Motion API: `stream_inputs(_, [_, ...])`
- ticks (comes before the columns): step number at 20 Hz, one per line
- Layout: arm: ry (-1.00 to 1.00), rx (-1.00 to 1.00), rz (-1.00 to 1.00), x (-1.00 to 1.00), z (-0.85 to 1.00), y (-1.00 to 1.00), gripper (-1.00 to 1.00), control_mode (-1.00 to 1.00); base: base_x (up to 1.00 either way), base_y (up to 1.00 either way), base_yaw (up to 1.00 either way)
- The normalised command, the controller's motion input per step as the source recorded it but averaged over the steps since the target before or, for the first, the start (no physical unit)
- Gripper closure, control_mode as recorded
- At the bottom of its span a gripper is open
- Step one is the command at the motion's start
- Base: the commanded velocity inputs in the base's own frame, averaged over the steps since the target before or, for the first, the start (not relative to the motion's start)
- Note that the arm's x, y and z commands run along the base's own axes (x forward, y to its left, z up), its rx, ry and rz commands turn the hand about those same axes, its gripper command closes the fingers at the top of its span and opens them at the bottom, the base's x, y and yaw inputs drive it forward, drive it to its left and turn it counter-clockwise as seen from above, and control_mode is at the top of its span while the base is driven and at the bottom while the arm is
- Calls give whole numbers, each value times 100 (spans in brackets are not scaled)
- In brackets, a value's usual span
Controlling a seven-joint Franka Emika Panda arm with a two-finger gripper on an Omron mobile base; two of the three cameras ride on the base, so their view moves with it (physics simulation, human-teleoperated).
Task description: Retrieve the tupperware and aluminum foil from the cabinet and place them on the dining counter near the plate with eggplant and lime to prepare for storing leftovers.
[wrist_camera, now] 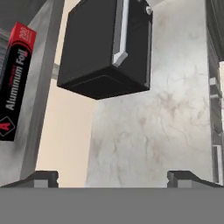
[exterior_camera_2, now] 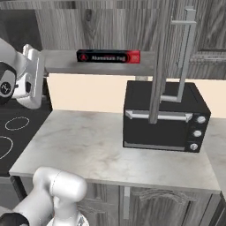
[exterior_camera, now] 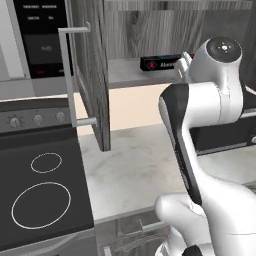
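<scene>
On the left stood a black stove (exterior_camera: 42, 195) with white ring marks, and above it a dark oven panel (exterior_camera: 42, 37). Next to the stove came the table (exterior_camera: 132, 172), a light grey marbled surface, bare in its middle part. Behind it the wall (exterior_camera_2: 84, 92) was a pale cream colour. Over the table hung the cabinet (exterior_camera: 95, 75), grey with wood grain, and its door stood open with the long silver bar handle (exterior_camera: 67, 75) turned outward. On the right part of the table, under the cabinet, sat a black toaster oven (exterior_camera_2: 163, 117) with a silver handle and three knobs.

The aluminum foil (exterior_camera_2: 108, 56) lay flat on the bottom shelf of the cabinet (exterior_camera_2: 99, 62), a long black box with a red right end, near the front edge of the shelf.

My pincer (wrist_camera: 113, 178) was wide open and held nothing; the two dark tips stood far apart. It was at about the height of the shelf, to the left of the foil box and not touching it. In the hand view the box appeared at the left edge, clearly away from my fingertips (wrist_camera: 41, 178).
</scene>
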Motion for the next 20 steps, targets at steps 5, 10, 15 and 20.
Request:
stream_inputs(5, [3, -10, 0, 52, -4, -40, -100, -100, 0, 0, 0])
stream_inputs(10, [1, -26, 0, 48, 3, -3, -100, -100, 0, 0, 0])
stream_inputs(15, [1, -25, 0, 61, 0, 0, -100, -100, 0, 0, 0])
stream_inputs(20, [0, -10, 0, 61, 12, 0, -100, -100, 0, 0, 0])
